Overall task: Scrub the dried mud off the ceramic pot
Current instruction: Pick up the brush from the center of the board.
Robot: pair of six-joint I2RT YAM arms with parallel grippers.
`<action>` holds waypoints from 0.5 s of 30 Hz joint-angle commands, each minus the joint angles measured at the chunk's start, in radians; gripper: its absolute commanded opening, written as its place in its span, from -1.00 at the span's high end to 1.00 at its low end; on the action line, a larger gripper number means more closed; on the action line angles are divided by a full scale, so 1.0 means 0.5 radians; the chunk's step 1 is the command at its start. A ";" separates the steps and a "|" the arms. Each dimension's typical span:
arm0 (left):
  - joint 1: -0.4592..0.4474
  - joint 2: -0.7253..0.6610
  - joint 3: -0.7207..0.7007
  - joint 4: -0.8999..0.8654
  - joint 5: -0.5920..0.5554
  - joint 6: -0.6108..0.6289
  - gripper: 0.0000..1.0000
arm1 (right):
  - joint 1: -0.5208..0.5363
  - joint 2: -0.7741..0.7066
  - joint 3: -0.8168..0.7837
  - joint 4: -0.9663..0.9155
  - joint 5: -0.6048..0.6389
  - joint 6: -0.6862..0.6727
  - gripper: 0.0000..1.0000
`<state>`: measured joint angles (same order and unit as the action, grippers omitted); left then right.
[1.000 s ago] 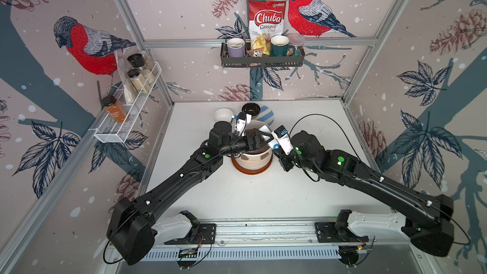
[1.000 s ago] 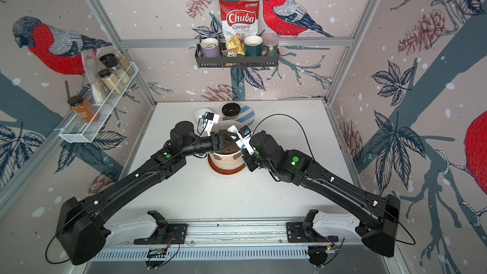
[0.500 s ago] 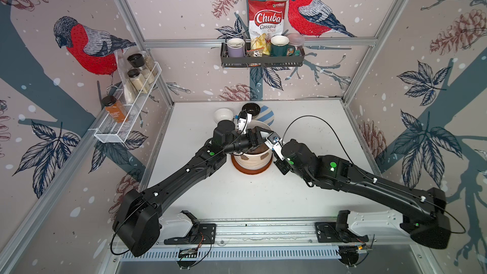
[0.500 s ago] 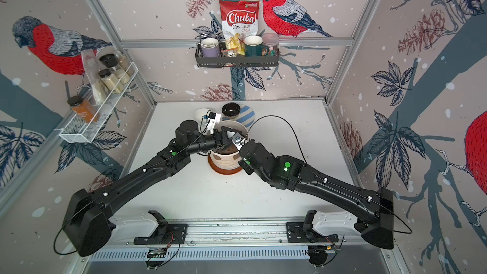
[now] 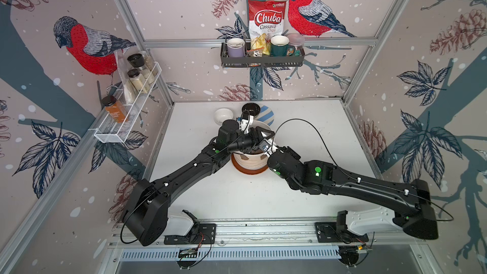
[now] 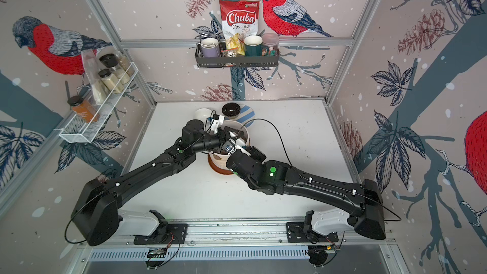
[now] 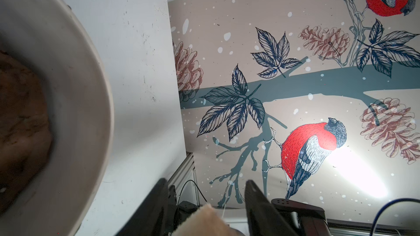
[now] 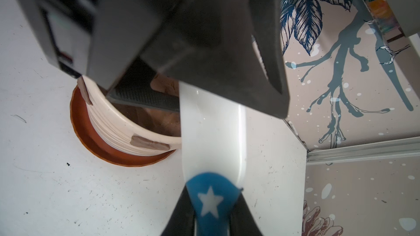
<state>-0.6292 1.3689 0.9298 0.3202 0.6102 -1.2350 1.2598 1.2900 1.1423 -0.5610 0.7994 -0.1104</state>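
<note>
Right gripper (image 8: 211, 203), in the right wrist view, is closed on the blue, star-marked end of a white handle (image 8: 211, 137). This handle runs out over the pot (image 8: 113, 123) and passes between the jaws of the left gripper (image 8: 230, 110), which hangs over the rim. On the ribbed outer wall I count 2 patches of mud (image 8: 150, 144), and nothing touches them. The pot stands in a brown saucer (image 8: 91, 141).

In the left wrist view the jaws of the left gripper (image 7: 205, 181) are apart. A beige fuzzy piece (image 7: 204, 219) sits between them with a gap on each side, so I see no grip on it. What this piece belongs to, I cannot tell. Beside it are the pot rim and the soil (image 7: 22, 121) inside.

In both top views the pot (image 5: 250, 163) is on the tabletop (image 5: 237, 196), between its middle and the far edge, and both grippers meet above it. 2 mud patches (image 5: 243, 157) show on its near wall.

My judgement: the scrubbing has not started in any visible way. All the mud that I can see is in place, and the far wall is hidden.
</note>
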 commanded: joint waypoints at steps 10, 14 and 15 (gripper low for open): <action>0.004 -0.049 -0.051 0.211 0.068 -0.054 0.36 | -0.127 -0.238 -0.077 0.143 -0.417 0.150 0.96; 0.004 -0.035 -0.069 0.264 0.094 -0.089 0.43 | -0.275 -0.396 -0.156 0.229 -0.709 0.256 0.61; 0.004 -0.033 -0.074 0.276 0.096 -0.093 0.43 | -0.318 -0.434 -0.172 0.242 -0.781 0.279 0.50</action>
<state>-0.6296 1.3510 0.9005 0.4084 0.6544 -1.2484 1.1423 1.1225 1.0664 -0.5400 0.4683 -0.0986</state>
